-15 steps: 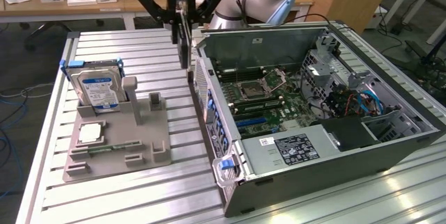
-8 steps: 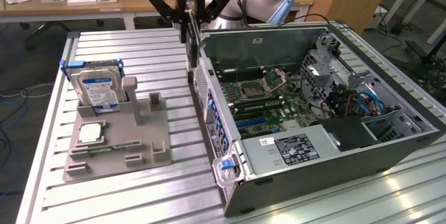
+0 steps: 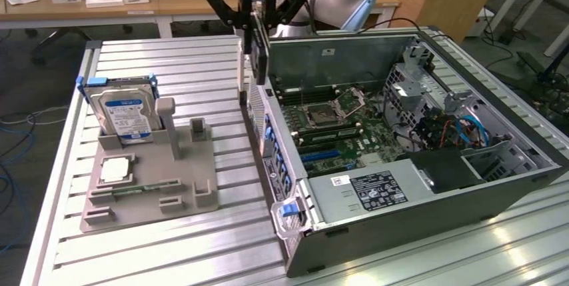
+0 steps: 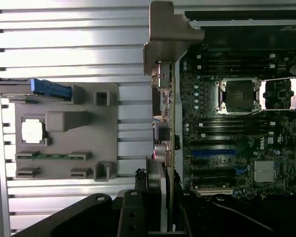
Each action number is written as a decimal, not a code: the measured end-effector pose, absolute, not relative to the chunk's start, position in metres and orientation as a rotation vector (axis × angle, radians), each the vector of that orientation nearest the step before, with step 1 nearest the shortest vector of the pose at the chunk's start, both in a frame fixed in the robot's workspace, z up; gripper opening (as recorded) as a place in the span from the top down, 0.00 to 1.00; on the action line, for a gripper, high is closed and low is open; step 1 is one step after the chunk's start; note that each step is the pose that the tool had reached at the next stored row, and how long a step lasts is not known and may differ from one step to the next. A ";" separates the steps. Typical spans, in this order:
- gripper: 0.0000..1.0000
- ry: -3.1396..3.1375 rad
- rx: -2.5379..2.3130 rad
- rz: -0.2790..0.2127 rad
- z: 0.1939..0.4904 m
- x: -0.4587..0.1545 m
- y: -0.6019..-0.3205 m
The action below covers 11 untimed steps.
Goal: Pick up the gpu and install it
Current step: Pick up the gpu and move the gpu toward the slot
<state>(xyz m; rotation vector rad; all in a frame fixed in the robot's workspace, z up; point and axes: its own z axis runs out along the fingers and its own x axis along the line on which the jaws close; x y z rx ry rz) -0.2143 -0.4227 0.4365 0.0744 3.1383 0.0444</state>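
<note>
**While clamped in the robot's hand, the gpu hangs on edge above an open computer**

Because the hand [image 3: 256, 14] is closed on its upper edge, the gpu [image 3: 258, 56] hangs upright in the upper centre of the exterior frame. It sits just over the left-hand wall of the open computer case [image 3: 400, 193]. It is a thin, flat, dark circuit card with a silvery metal bracket at one end.

It looks light and stiff but fragile. It is best pinched by its bare edges, away from the small raised parts on its face, and kept from twisting.

Inside the case lies a dark green motherboard [image 3: 338, 126], crowded with slots and a square metal socket. At the frame's left, a matte grey plastic holder [image 3: 200, 166] stands on the ribbed aluminium surface [image 3: 169, 59]. It carries a shiny hard drive [image 3: 124, 116] and a small square silver chip [image 3: 116, 168].
</note>
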 end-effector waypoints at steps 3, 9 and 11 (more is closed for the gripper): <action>0.72 3.139 0.074 0.044 0.436 -0.208 -0.423; 0.72 3.139 0.074 0.044 0.436 -0.195 -0.423; 0.72 3.139 0.074 0.044 0.436 -0.191 -0.423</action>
